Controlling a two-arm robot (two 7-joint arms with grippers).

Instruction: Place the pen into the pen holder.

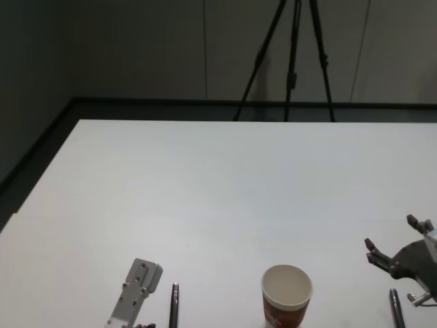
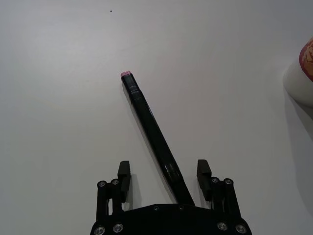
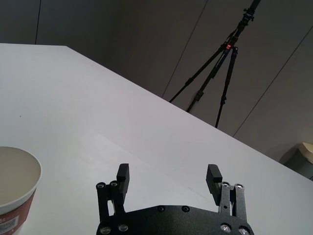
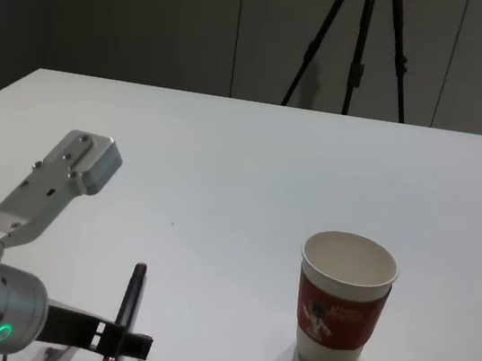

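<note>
A black pen [image 2: 151, 132] with a pink end cap lies flat on the white table [image 1: 218, 178]. My left gripper [image 2: 163, 171] is open and low over the pen's near end, one finger on each side of the barrel. The same pen [image 1: 174, 304] lies just right of my left arm [image 1: 136, 290]. The pen holder [image 4: 341, 309], a white paper cup with a red sleeve, stands upright and empty to the right of the pen. My right gripper [image 1: 391, 234] hovers open at the table's right side, beyond the pen holder [image 3: 14, 188].
A second dark pen [image 1: 396, 307] lies near the front edge under my right gripper. A black tripod [image 1: 290, 61] stands behind the table's far edge. The pen holder's rim [image 2: 305, 68] shows close to my right gripper.
</note>
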